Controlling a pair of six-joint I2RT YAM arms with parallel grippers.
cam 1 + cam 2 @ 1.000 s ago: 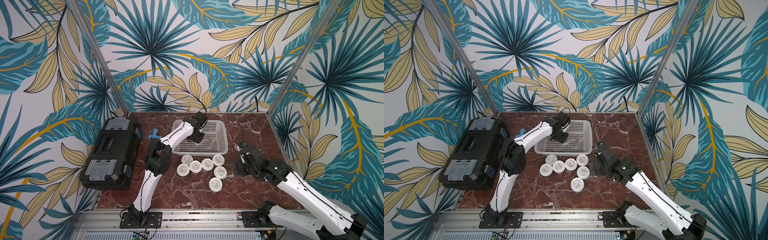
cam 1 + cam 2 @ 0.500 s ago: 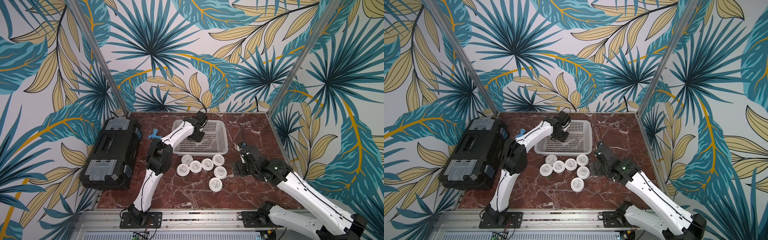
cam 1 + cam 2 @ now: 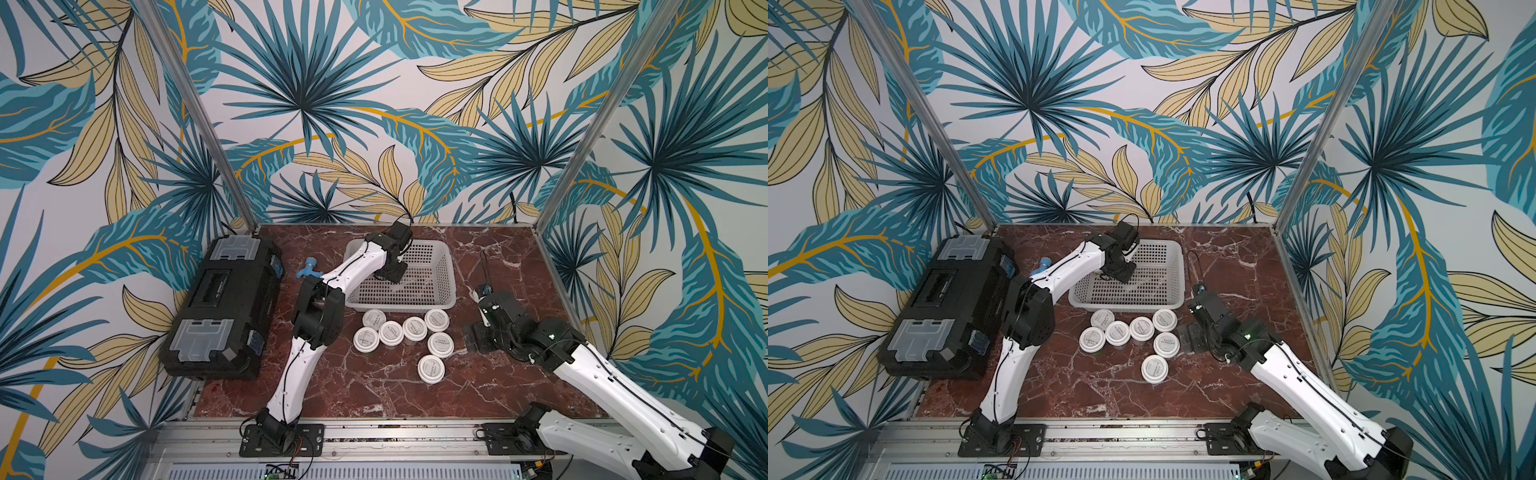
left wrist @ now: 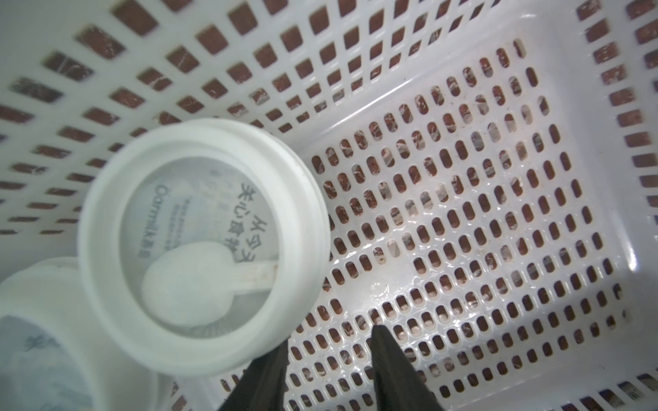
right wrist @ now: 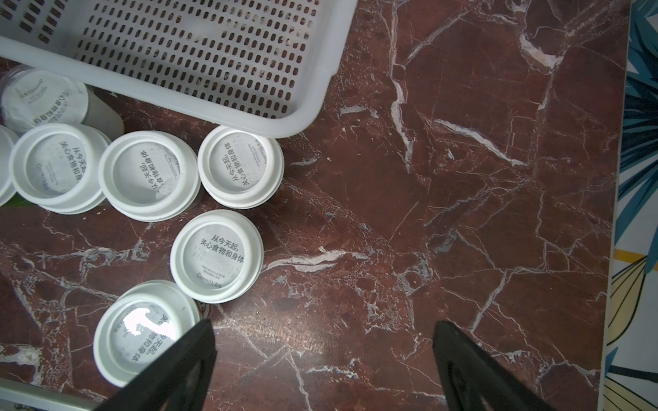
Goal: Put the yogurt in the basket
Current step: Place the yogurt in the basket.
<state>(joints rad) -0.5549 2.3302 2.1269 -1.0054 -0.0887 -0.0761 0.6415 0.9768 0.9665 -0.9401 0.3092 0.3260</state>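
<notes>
Several yogurt cups [image 3: 414,327] with white printed lids stand clustered on the marble just in front of the basket [image 3: 407,306]. The right wrist view shows the same cluster of yogurt cups [image 5: 216,254] below the basket's rim [image 5: 249,117]. Two more cups stand inside the basket [image 4: 463,213], one [image 4: 203,249] right beside my left gripper [image 4: 331,338] and another [image 4: 35,338] at the frame's edge. My left gripper [image 3: 392,276] reaches down into the basket, its jaws part open with nothing between them. My right gripper [image 5: 324,341] hangs open over bare marble, right of the cups.
A large black toolbox [image 3: 224,307] fills the table's left side. A small blue fitting [image 3: 308,269] lies between it and the basket. A thin black cable [image 3: 484,266] stands right of the basket. Aluminium posts and patterned walls close in the table.
</notes>
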